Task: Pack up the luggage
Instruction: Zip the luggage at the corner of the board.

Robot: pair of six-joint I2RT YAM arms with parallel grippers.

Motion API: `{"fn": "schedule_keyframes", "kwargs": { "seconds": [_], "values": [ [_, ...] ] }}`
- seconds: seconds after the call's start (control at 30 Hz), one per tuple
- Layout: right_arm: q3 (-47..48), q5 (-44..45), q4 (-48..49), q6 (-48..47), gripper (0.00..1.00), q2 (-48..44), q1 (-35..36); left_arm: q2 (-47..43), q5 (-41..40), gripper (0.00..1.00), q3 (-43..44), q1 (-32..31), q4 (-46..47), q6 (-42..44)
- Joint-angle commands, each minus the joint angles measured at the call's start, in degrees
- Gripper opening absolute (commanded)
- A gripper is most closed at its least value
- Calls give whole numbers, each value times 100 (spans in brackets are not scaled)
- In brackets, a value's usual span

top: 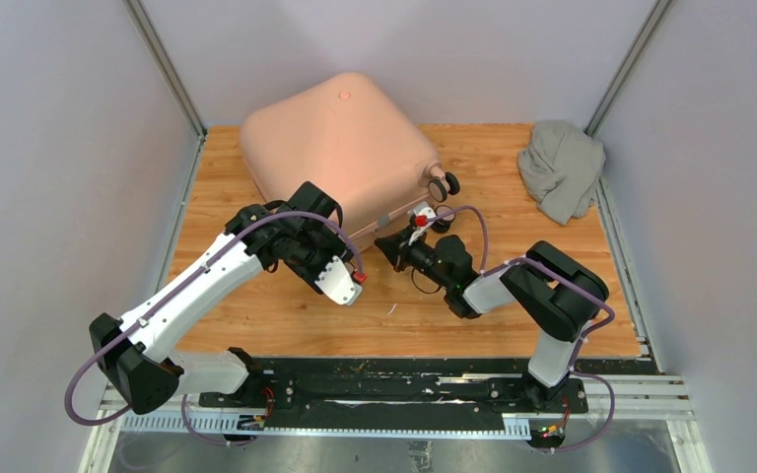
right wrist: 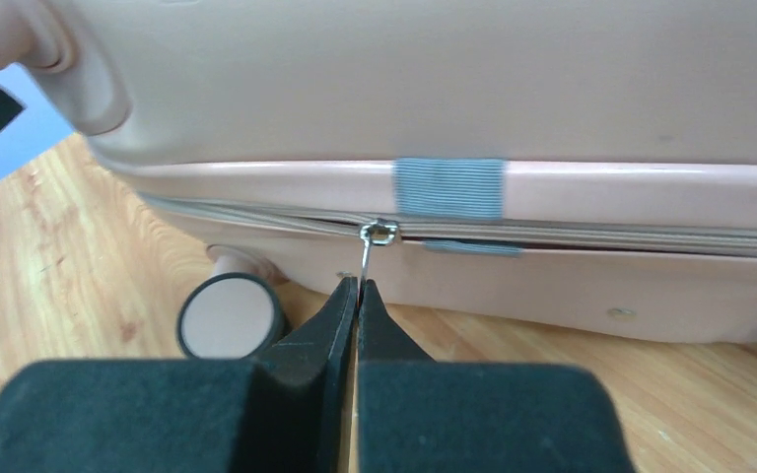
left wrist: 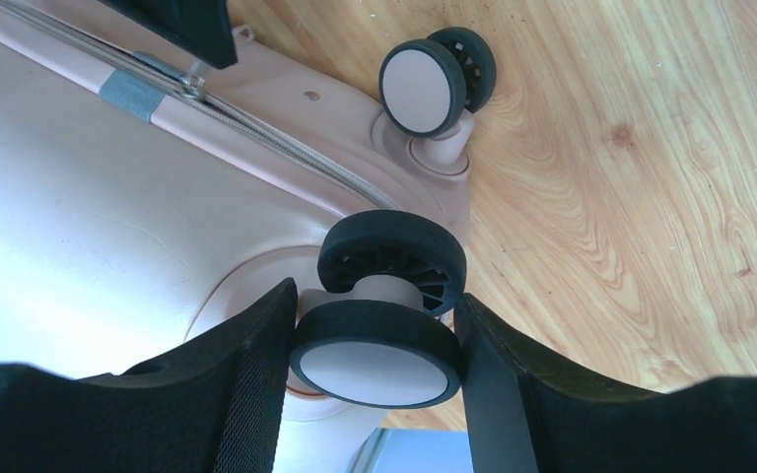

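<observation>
The luggage (top: 335, 148) is a pale pink hard-shell suitcase lying shut on the wooden table, with its wheeled side facing front right. My left gripper (left wrist: 375, 296) is at its near corner, both fingers pressed against a black caster wheel (left wrist: 375, 357). A second caster (left wrist: 424, 79) sits farther along the same side. My right gripper (right wrist: 358, 286) is shut on the thin metal zipper pull (right wrist: 366, 258) hanging from the slider (right wrist: 379, 234) on the suitcase's seam. From above, the left gripper (top: 330, 258) and the right gripper (top: 386, 241) sit close together at the suitcase's front edge.
A crumpled grey cloth bundle (top: 562, 168) lies at the back right corner of the table. A grey tape patch (right wrist: 450, 187) crosses the shell just above the zipper. Grey walls close in the table on three sides. Two more casters (top: 444, 184) stick out at the suitcase's right end.
</observation>
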Motion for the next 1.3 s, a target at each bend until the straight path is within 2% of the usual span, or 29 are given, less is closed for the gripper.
{"fn": "schedule_keyframes", "kwargs": {
  "seconds": [0.0,0.33,0.43,0.53,0.6,0.67,0.7,0.73,0.77,0.83,0.9,1.03,1.27],
  "values": [
    [113,-548,-315,-265,0,-164,616,96,63,0,319,-90,1110,158],
    [623,-674,-597,-111,0,52,1409,89,-16,0,304,-144,1109,121],
    [697,-661,-620,-19,0,145,1520,58,-55,0,287,-166,1101,89],
    [572,-279,-640,178,0,115,1488,36,-247,0,305,-205,1092,-29],
    [418,-134,-701,357,6,-40,1313,12,-493,2,352,-207,1072,-234],
    [213,-34,-806,606,23,-278,1111,-35,-794,10,317,-194,932,-219],
    [109,1,-919,712,31,-454,992,-93,-888,22,256,-161,817,-98],
    [10,16,-1144,817,50,-632,870,-190,-917,37,137,-98,746,50],
    [-105,32,-1338,930,55,-851,747,-324,-904,48,-67,-1,737,250],
    [-235,75,-1800,990,58,-1324,527,-569,-860,62,-381,172,748,742],
    [-234,232,-2493,960,59,-1813,372,-639,-742,67,-473,243,757,990],
    [-58,404,-3581,958,55,-2465,118,-288,-436,70,-214,236,765,1160],
    [-132,192,-3980,1046,54,-2870,-130,341,-521,70,-35,99,766,1778]
  ]
}}
